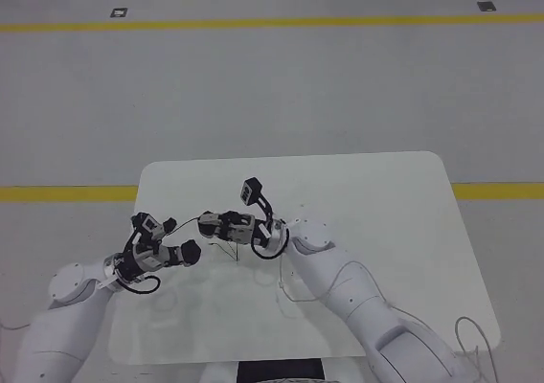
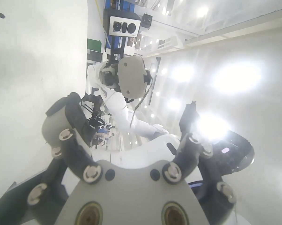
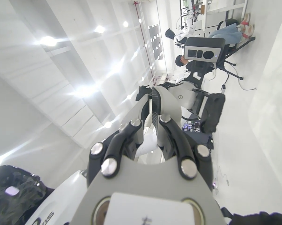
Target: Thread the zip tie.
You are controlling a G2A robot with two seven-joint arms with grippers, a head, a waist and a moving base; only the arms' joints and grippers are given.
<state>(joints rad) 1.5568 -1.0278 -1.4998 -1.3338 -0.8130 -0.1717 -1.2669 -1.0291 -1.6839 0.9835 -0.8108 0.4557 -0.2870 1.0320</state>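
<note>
Jaws of the left gripper stand wide apart, the right gripper's pinched together on the thin zip tie arcing between them, above the white table, well inside its edges, nearer its left side.

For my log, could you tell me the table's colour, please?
The table is white, best in the top view.

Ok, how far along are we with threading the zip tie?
Done: the two grippers face each other above the white rectangular table. In hand: the right gripper is shut, apparently pinching a thin dark strand, likely the zip tie, which arcs toward the open left gripper. Left: no closed loop shows, so threading looks unfinished.
</note>
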